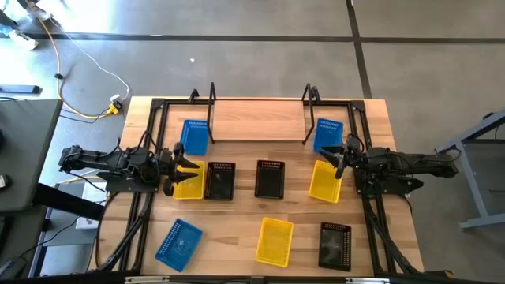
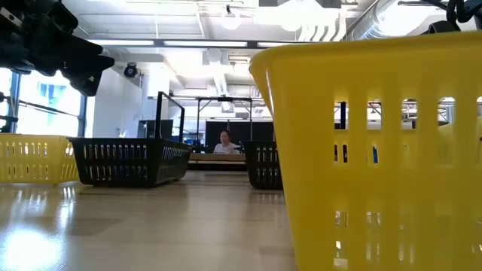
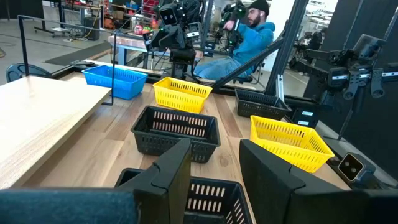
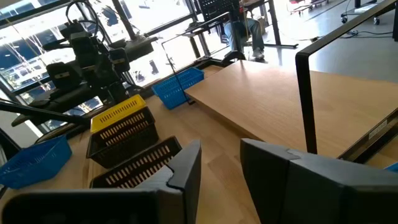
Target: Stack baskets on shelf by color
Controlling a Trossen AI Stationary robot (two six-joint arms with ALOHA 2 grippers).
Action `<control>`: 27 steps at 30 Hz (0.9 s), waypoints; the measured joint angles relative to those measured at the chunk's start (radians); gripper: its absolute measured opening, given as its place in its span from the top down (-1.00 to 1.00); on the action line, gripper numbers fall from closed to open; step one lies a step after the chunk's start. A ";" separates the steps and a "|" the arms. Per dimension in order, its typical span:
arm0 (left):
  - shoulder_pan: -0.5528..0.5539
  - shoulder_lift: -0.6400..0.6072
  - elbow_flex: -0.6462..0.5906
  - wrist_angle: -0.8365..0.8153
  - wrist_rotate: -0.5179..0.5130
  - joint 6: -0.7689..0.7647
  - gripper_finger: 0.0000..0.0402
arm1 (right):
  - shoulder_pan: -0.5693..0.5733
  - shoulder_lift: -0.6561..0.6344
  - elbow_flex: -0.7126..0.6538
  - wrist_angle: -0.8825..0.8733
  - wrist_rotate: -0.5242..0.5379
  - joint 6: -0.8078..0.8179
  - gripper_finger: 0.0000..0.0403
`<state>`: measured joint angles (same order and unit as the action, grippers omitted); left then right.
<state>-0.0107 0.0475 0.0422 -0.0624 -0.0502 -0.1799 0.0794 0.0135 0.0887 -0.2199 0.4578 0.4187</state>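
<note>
Tabletop: 9 baskets out, shelf along the far edge, its board bare between 2 black loop uprights.

Blue baskets: 1 just beside the shelf's left upright, 1 just beside the right upright, 1 at the near left of the tabletop.

Yellow baskets: 1 under the left arm's tip, 1 at mid right, tilted, 1 near centre front.

Black baskets: 2 in the middle row, side by side but apart, and 1 at the near right.

Left end effector: reaches in from the left edge, over the left yellow basket and next to the left black one. Left wrist view shows its fingers parted, released, nothing between them, a black basket just ahead.

Right end effector: comes in from the right edge, between the right blue basket and the tilted yellow one. Right wrist view shows its fingers apart, gripping nothing, with the shelf board ahead.

Person seated in the room beyond.
</note>
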 joint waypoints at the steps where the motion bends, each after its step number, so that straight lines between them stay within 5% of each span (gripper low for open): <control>1: 0.000 0.000 0.000 0.000 0.000 0.000 0.37 | 0.000 0.000 0.000 0.000 0.000 0.000 0.52; 6: 0.000 0.000 0.000 0.015 -0.091 -0.031 0.37 | 0.000 0.000 0.000 0.000 0.000 0.000 0.52; 15: 0.000 0.000 0.000 0.048 -0.294 -0.479 0.37 | 0.000 0.000 0.000 0.000 0.000 0.000 0.52; 27: 0.000 0.000 0.000 0.074 -0.527 -0.794 0.37 | 0.000 0.000 0.000 0.000 0.000 0.000 0.52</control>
<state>-0.0109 0.0472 0.0422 0.0114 -0.5768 -0.9742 0.0795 0.0135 0.0887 -0.2199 0.4579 0.4187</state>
